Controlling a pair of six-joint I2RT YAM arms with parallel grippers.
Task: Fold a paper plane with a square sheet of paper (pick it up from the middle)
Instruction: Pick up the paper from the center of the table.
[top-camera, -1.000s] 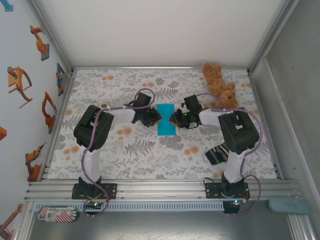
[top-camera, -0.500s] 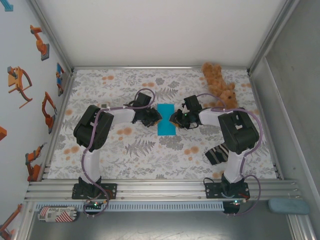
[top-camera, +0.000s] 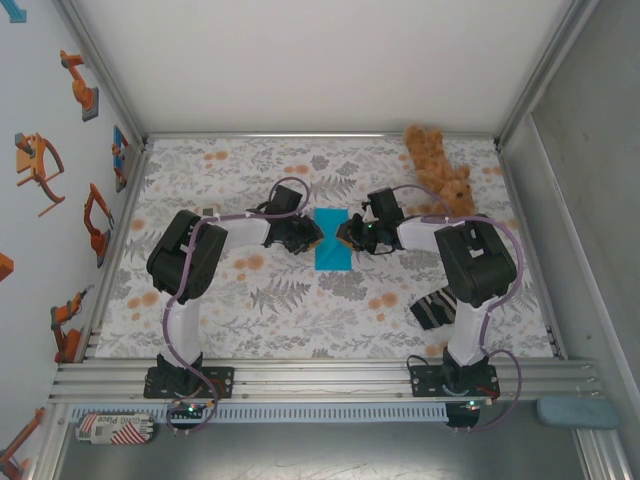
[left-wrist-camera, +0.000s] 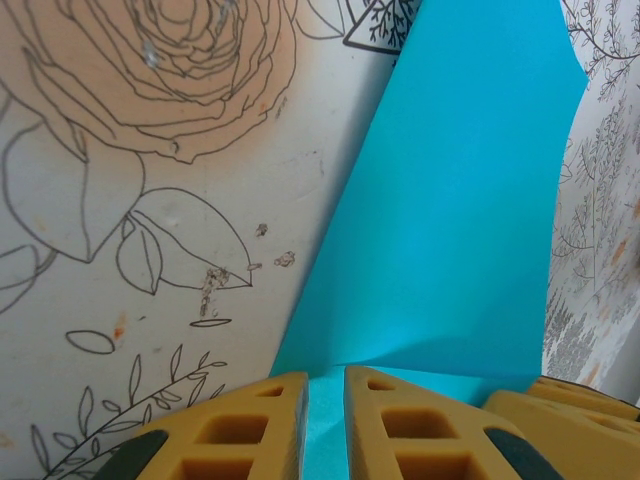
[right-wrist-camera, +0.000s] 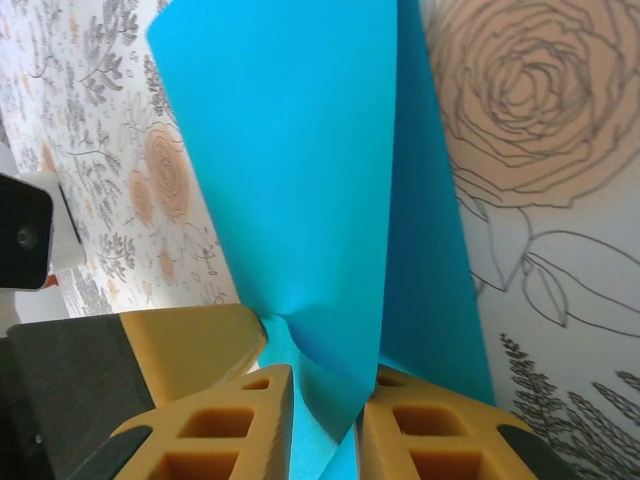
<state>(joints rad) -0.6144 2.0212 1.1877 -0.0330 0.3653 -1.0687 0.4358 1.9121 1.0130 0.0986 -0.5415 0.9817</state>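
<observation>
Centrally on floral table (top-camera: 300, 320): folded cyan paper sheet (top-camera: 332, 250). Flanked at its 9 o'clock edge by left gripper (top-camera: 307, 238), at its 3 o'clock edge by right gripper (top-camera: 345, 237), yellow fingers (right-wrist-camera: 240, 420) of each part open at the paper. Teddy bear (top-camera: 440, 170) toward 1 o'clock, striped cloth (top-camera: 435, 308) toward 5 o'clock, both well apart from it.

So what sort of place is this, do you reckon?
Probably a robotics lab test cell: a metal-framed enclosure, the left arm and right arm bolted to a rail, robot stickers on the wall.
</observation>
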